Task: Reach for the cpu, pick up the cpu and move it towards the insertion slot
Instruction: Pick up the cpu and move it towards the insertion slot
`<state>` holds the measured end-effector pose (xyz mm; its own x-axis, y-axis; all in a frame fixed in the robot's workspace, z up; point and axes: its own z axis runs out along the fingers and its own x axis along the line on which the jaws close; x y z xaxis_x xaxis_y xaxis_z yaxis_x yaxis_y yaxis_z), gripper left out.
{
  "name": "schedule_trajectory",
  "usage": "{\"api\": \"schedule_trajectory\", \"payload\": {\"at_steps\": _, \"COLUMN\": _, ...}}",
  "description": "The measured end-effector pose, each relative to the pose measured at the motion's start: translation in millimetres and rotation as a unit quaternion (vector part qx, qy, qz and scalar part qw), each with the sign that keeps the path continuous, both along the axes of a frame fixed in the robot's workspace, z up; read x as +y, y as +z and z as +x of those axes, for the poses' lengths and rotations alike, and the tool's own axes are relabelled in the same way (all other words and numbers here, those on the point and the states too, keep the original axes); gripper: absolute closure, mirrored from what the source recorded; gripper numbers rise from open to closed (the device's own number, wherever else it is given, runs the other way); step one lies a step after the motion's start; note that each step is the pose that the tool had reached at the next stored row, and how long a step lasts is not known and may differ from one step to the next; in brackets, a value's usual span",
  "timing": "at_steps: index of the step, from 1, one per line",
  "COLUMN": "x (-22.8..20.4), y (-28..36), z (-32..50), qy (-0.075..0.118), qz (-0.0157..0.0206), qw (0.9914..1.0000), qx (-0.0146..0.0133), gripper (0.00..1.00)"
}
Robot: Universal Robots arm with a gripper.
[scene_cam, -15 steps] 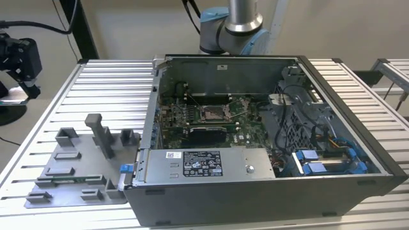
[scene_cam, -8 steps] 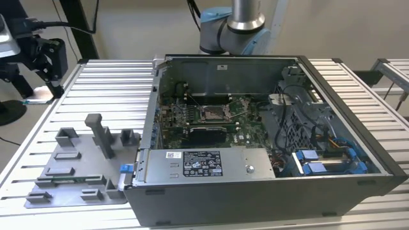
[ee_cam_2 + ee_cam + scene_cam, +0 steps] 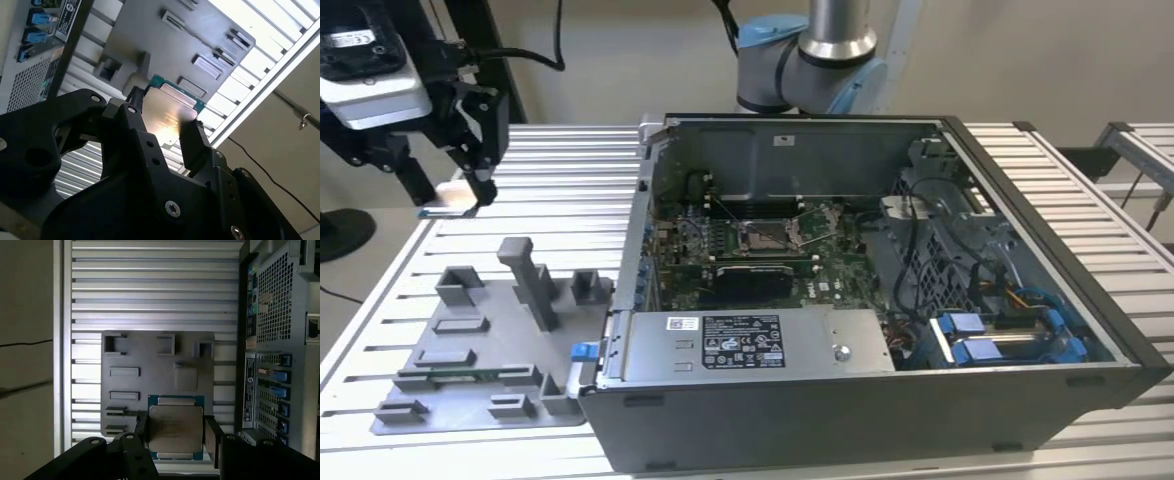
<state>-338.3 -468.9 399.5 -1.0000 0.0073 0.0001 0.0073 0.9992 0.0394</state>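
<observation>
My gripper (image 3: 450,188) hangs at the exterior view's far left, above the slatted table and well clear of the computer case. It is shut on the cpu (image 3: 454,195), a thin square chip pinched by its edges between the two black fingers. In both wrist views the chip's pale silver face shows: the cpu (image 3: 175,429) lies flat between the fingers (image 3: 212,437), and the cpu (image 3: 167,117) glints in the gripper (image 3: 162,127). The insertion slot (image 3: 767,235), a silver-framed socket with a dark centre, lies on the green board inside the open case, near the exterior view's middle.
A grey fixture plate (image 3: 480,360) with upright blocks lies on the table below the gripper, seen also as the plate (image 3: 150,355). The open computer case (image 3: 854,385) has tall walls around the board, with cables and blue connectors (image 3: 987,340) inside. The arm's base (image 3: 807,60) stands behind it.
</observation>
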Motion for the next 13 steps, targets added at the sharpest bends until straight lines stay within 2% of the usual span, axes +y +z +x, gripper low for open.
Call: {"api": "schedule_trajectory", "payload": {"at_steps": 13, "x": 0.0, "y": -2.8, "z": 59.0, "qy": 0.0, "qz": 0.0, "qw": 1.0, "qx": 0.0, "gripper": 1.0}}
